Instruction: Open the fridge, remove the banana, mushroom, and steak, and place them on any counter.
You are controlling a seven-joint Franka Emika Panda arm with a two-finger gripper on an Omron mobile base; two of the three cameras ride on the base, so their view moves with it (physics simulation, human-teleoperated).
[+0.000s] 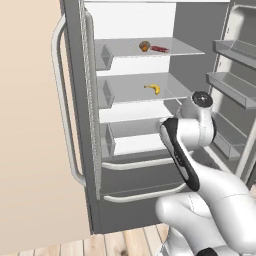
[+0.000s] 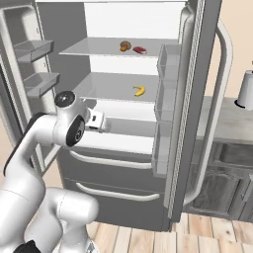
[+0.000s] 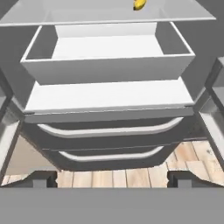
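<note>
The fridge [image 1: 135, 197] stands with both upper doors swung wide, its white inside showing. On its upper shelf the brown mushroom [image 1: 144, 46] sits just left of the red steak [image 1: 160, 49]; both also appear as mushroom [image 2: 125, 46] and steak [image 2: 140, 50]. The yellow banana [image 1: 152, 89] lies alone on the middle shelf, seen too as banana [image 2: 139, 90] and banana [image 3: 139, 4]. My gripper [image 2: 101, 122] is open and empty in front of the lower shelf, below the banana. In the hand view my gripper [image 3: 113, 179] has fingertips [image 3: 43, 179] spread wide.
The counter [image 2: 222, 126] lies right of the fridge, past the open right door [image 2: 197, 99], with a pale jug-like object [image 2: 245, 89] on it. The left door [image 1: 70, 95] stands against a beige wall. Two closed drawers [image 3: 109, 148] sit under the shelves.
</note>
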